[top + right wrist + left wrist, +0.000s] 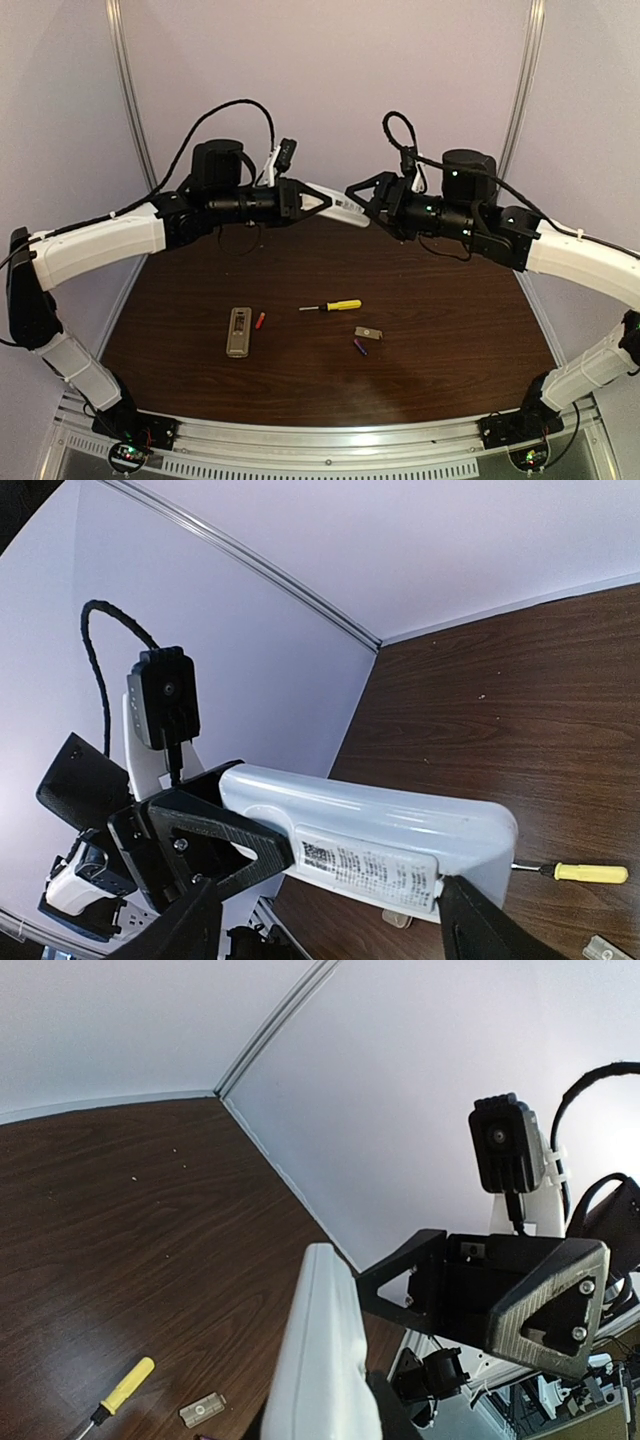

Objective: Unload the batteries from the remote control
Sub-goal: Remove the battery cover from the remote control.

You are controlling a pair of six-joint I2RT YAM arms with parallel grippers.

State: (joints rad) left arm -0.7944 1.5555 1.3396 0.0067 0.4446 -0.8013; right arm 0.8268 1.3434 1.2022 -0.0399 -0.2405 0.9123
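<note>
- white plastic first: the white remote (pixel 345 211) is up in the air over the far part of the table (pixel 450 300), toward 12 o'clock. my left gripper (pixel 318 202) has its jaws closed on one end of it.
- my right gripper (pixel 366 198) faces it from the 3 o'clock side with jaws spread wide and nothing between them. its fingertips sit just beside the remote's free end, and i can't confirm contact.
- in the right wrist view the labelled back of that remote looks closed and smooth (no open bay, no battery showing), so i judge this one not yet unloaded.
- down on the wood, a grey remote (pixel 238 331) lies at about 8 o'clock from the table's middle, with a red battery (pixel 260 320) just beside it at its 2 o'clock.
- a purple battery (pixel 359 347) lies at about 5 o'clock from the middle, just beside a small cover plate (pixel 367 333). the yellow-handled screwdriver (pixel 333 306) rests near the centre.
- so i count two batteries out and loose. i can't see any others; they may be inside the held remote, but that's only a guess.
- the grey remote is too small in the overhead view for me to tell whether its bay is empty.
- left to do, as i read it: open the white remote's back and get its batteries out.
</note>
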